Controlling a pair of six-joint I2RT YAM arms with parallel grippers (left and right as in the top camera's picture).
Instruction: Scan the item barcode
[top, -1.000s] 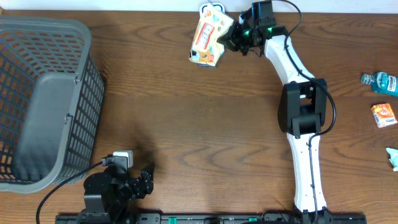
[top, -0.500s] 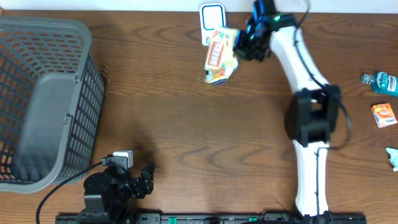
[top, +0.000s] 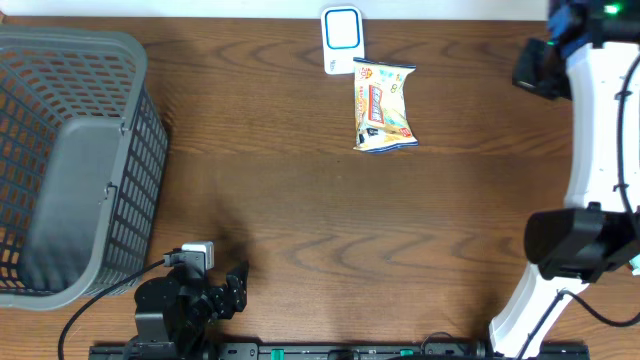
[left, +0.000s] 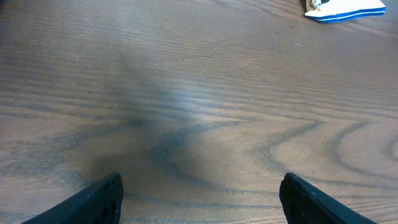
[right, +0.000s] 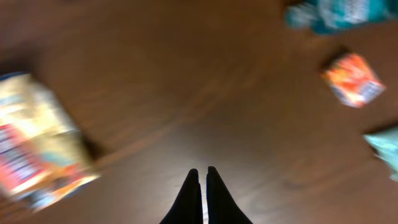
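Note:
The item, a yellow snack packet (top: 383, 105) with red print, lies flat on the wooden table just below and to the right of the white, blue-framed scanner (top: 341, 35) at the far edge. The packet also shows blurred at the left of the right wrist view (right: 37, 149). My right gripper (top: 538, 68) hovers at the far right, well clear of the packet, and its fingers are shut with nothing between them (right: 203, 171). My left gripper (top: 228, 288) sits at the near left edge, open over bare wood (left: 202, 186).
A grey mesh basket (top: 70, 160) fills the left side of the table. In the right wrist view an orange packet (right: 353, 78), a blue bottle (right: 339, 12) and a teal item (right: 385, 146) lie to the right. The white right arm (top: 590, 180) spans the right side.
The right gripper carried the packet away from the scanner, let it go onto the table, and has swung far to the right, now empty. The left arm has not moved.

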